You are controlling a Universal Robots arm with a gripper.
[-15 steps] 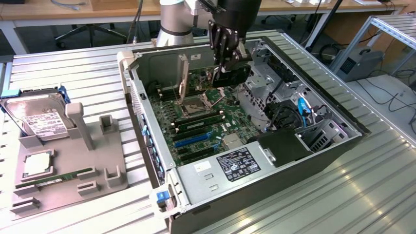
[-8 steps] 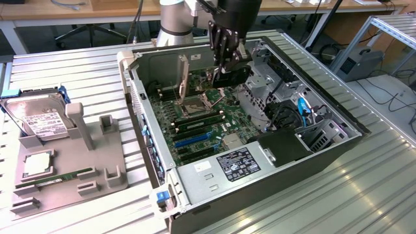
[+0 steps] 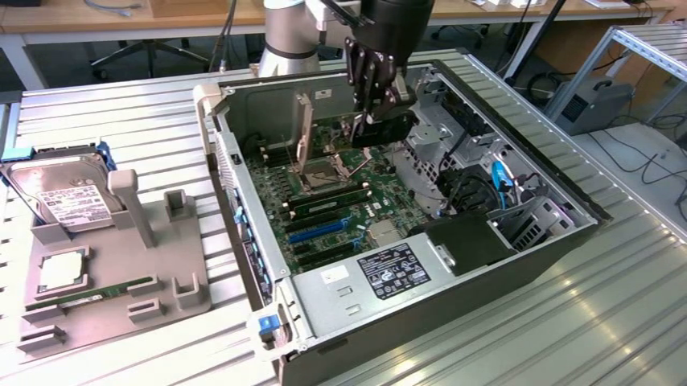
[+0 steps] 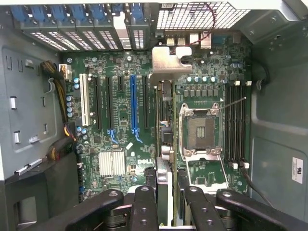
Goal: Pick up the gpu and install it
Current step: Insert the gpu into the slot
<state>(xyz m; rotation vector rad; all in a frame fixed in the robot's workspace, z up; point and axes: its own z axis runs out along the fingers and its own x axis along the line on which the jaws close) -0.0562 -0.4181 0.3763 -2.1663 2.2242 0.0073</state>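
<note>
My gripper point(image 3: 374, 112) hangs over the open computer case point(image 3: 355, 322), shut on the gpu point(image 3: 304, 133). The card stands on edge above the motherboard point(image 3: 322, 213), its silver bracket toward the case's rear wall. In the wrist view the gpu point(image 4: 164, 120) runs edge-on between my fingers point(image 4: 144, 204), and its bracket point(image 4: 168, 62) reaches toward the rear slot covers. It hovers just beside the long blue slot point(image 4: 133, 103), between that slot and the CPU socket point(image 4: 202, 132). Whether the card touches a slot I cannot tell.
A grey fixture point(image 3: 134, 209) at the exterior view's left holds a hard drive point(image 3: 70, 201), a RAM stick point(image 3: 92, 296) and a square chip point(image 3: 59, 272). Inside the case are a drive cage and cables point(image 3: 494, 181). Case walls surround the motherboard.
</note>
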